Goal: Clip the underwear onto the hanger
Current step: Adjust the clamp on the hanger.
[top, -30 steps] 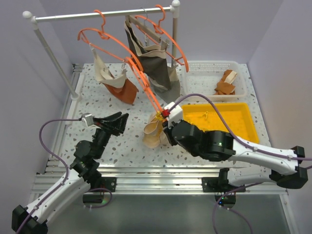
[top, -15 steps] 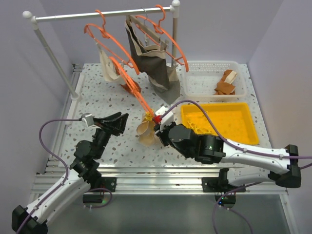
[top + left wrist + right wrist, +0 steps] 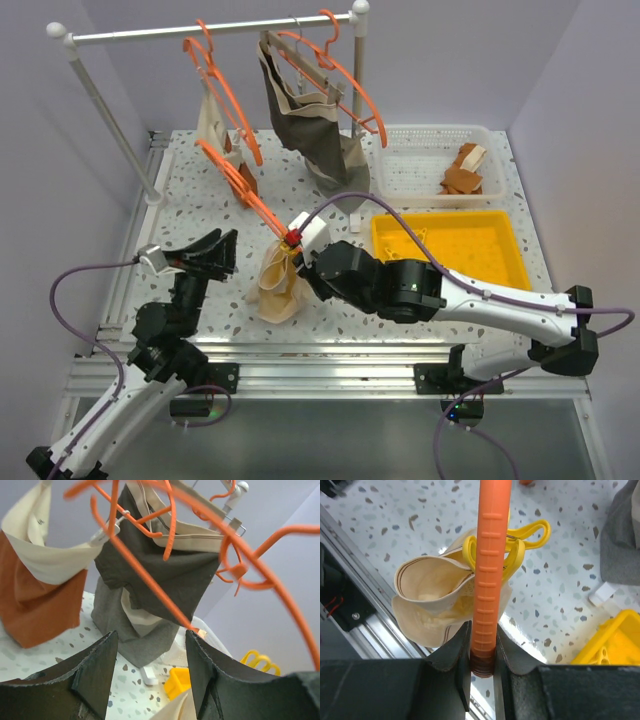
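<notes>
My right gripper [image 3: 296, 246] is shut on the lower end of the orange hanger [image 3: 243, 192], which slants up and left toward the rail. In the right wrist view the hanger bar [image 3: 487, 570] runs straight up from between the fingers of the right gripper [image 3: 483, 647]. A yellow clip [image 3: 522, 542] on the bar pinches the cream underwear [image 3: 427, 605], which hangs bunched below the hanger [image 3: 278, 288] above the table. My left gripper [image 3: 212, 252] is open and empty, left of the underwear. In the left wrist view a corner of the underwear [image 3: 175, 711] shows between the left gripper's [image 3: 151, 647] fingers.
A white rail [image 3: 210, 28] at the back carries more orange hangers, a dark grey garment [image 3: 315, 135] and cream and rust cloths [image 3: 215, 130]. A white basket [image 3: 420, 160] with cloths stands at the back right. A yellow tray [image 3: 505, 250] lies in front of it.
My right arm has swung left and nearer with the hanger and underwear. My left arm has drawn back to the left and stays open.
</notes>
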